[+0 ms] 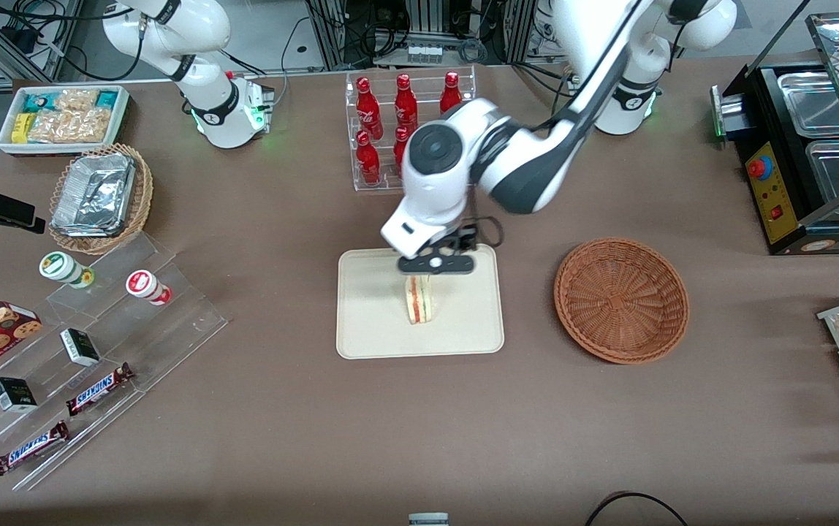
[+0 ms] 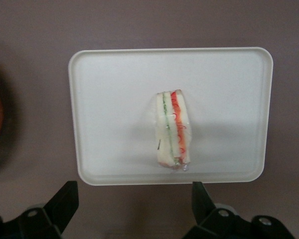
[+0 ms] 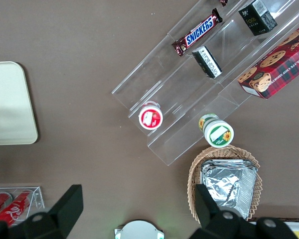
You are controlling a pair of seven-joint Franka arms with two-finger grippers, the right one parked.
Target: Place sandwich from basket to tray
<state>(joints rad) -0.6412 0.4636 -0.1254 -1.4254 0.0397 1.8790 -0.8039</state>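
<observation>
The sandwich (image 1: pixel 419 300) lies on the tray (image 1: pixel 372 321), near the tray's middle, resting on a cut side with its orange-red and green layers showing. The tray sits on the brown worktop (image 1: pixel 405 438) about midway between its side edges. The hand (image 1: pixel 435 264) hangs above the tray's edge farthest from the front camera, its fingers (image 2: pixel 65 201) spread wide and gripping nothing; in the left wrist view the sandwich lies clear of them. The basket (image 1: pixel 621 299) stands beside the tray toward the working arm's end of the worktop, apart from it, with no sandwich in it. A clear rack of red bottles (image 1: pixel 397 109) stands farther from the front camera than the tray, partly covered by the arm. Clear stepped shelves (image 1: pixel 98 343) holding Snickers bars (image 1: pixel 98 389) and small jars lie toward the parked arm's end.
</observation>
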